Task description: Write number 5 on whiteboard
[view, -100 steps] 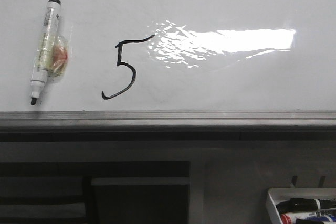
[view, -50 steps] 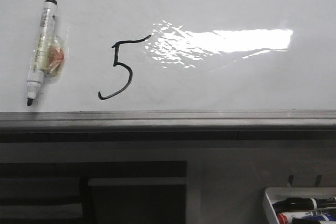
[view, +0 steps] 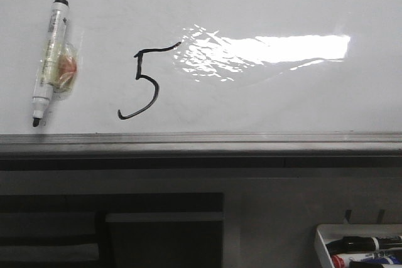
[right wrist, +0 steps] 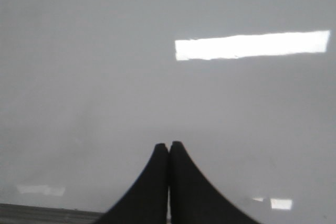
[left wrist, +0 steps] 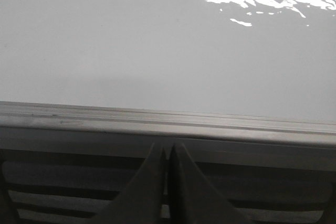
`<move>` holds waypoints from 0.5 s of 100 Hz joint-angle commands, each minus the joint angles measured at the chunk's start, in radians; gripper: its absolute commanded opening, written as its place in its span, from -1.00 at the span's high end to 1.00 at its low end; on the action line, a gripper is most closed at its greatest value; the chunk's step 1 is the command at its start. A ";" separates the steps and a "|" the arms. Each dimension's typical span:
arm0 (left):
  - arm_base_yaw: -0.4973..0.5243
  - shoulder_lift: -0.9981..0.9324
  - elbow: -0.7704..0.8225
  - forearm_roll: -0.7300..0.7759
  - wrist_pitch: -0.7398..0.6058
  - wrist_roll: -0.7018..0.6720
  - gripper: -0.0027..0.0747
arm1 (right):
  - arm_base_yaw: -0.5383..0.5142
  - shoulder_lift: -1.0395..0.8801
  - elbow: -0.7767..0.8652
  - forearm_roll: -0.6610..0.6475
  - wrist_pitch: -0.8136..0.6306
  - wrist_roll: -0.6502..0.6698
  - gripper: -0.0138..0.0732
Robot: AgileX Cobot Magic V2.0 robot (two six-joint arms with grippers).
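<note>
A thin black number 5 [view: 143, 83] is drawn on the glossy whiteboard [view: 251, 4], left of the bright glare. A white marker [view: 49, 61] with a black cap lies on the board at the far left, a clear wrapper around its middle. The board's grey metal strip [view: 201, 142] runs along its near edge. No gripper shows in the front view. My left gripper [left wrist: 168, 148] is shut and empty, just short of the strip [left wrist: 168, 124]. My right gripper [right wrist: 168, 145] is shut and empty over the bare board [right wrist: 105, 51].
A small white tray [view: 361, 246] with black, red and blue markers sits at the near right, below the board. Dark slatted framing [view: 113, 224] lies below the strip at the left.
The front view shifted slightly between one second and half a second ago: the 5 and the marker sit a little further left. Nothing differs since then.
</note>
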 commanded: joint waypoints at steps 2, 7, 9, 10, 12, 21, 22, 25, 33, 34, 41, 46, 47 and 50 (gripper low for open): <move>0.004 -0.028 0.017 -0.006 -0.064 -0.008 0.98 | -0.039 -0.058 0.043 0.003 -0.080 0.027 0.82; 0.004 -0.028 0.017 -0.006 -0.064 -0.008 0.98 | -0.050 -0.093 0.079 0.003 -0.078 0.045 0.82; 0.004 -0.028 0.017 -0.006 -0.064 -0.008 0.98 | -0.054 -0.107 0.091 0.003 -0.075 0.048 0.82; 0.004 -0.028 0.017 -0.006 -0.064 -0.008 0.98 | -0.057 -0.112 0.091 0.003 -0.067 0.048 0.82; 0.004 -0.028 0.017 -0.006 -0.064 -0.008 0.98 | -0.059 -0.127 0.089 -0.003 -0.011 0.045 0.82; 0.004 -0.028 0.017 -0.006 -0.064 -0.008 0.98 | -0.070 -0.187 0.087 -0.034 0.124 0.045 0.82; 0.004 -0.028 0.017 -0.006 -0.064 -0.008 0.98 | -0.070 -0.193 0.087 -0.035 0.143 0.045 0.82; 0.004 -0.028 0.017 -0.006 -0.064 -0.008 0.98 | -0.070 -0.220 0.087 -0.039 0.184 0.045 0.82; 0.004 -0.028 0.017 -0.007 -0.064 -0.008 0.98 | -0.072 -0.225 0.089 -0.039 0.237 0.045 0.82; 0.004 -0.028 0.017 -0.007 -0.064 -0.008 0.98 | -0.072 -0.225 0.089 -0.039 0.241 0.045 0.82; 0.004 -0.028 0.017 -0.007 -0.064 -0.008 0.98 | -0.073 -0.227 0.089 -0.039 0.276 0.045 0.82; 0.004 -0.028 0.017 -0.007 -0.064 -0.008 0.98 | -0.073 -0.227 0.089 -0.039 0.304 0.045 0.82; 0.004 -0.028 0.017 -0.007 -0.064 -0.008 0.98 | -0.073 -0.227 0.089 -0.039 0.308 0.045 0.82; 0.004 -0.028 0.017 -0.007 -0.064 -0.008 0.98 | -0.073 -0.227 0.089 -0.039 0.332 0.045 0.82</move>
